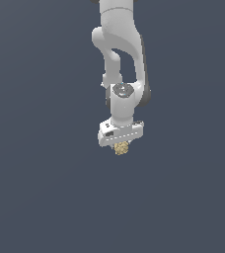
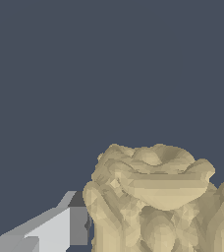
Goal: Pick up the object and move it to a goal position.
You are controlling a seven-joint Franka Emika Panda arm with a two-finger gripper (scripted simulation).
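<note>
We see a single white arm [image 1: 119, 54] reaching down from the top of the exterior view, its wrist pointing straight down over a plain dark grey-blue surface [image 1: 35, 197] that fills the whole picture. At the end of the arm sits the broad white body of the pincer [image 1: 121, 147], slightly tilted, with its higher end toward the exterior view's right.

Directly under that body, in the middle of it, we see the object [image 1: 121, 147], a small tan-yellow knobbly clump, clearly narrower than the white body above it. Its top meets the underside of the pincer, and only its lower part shows below. The fingers themselves are too small and too hidden in this view for us to make out.

In the wrist view the object [image 2: 155, 202] looms large and very close, a lumpy mass of rounded bumps, folds and small hollows. One fingertip [image 2: 77, 224], white with a darker grey pad face, stands right against the side of the clump, touching it or all but touching it. The other finger does not show, as the clump covers where it would be.

So we read the pincer as closed down to the width of the clump, with the object between its fingers. Whether the clump rests on the surface or hangs above it, we cannot tell.
</note>
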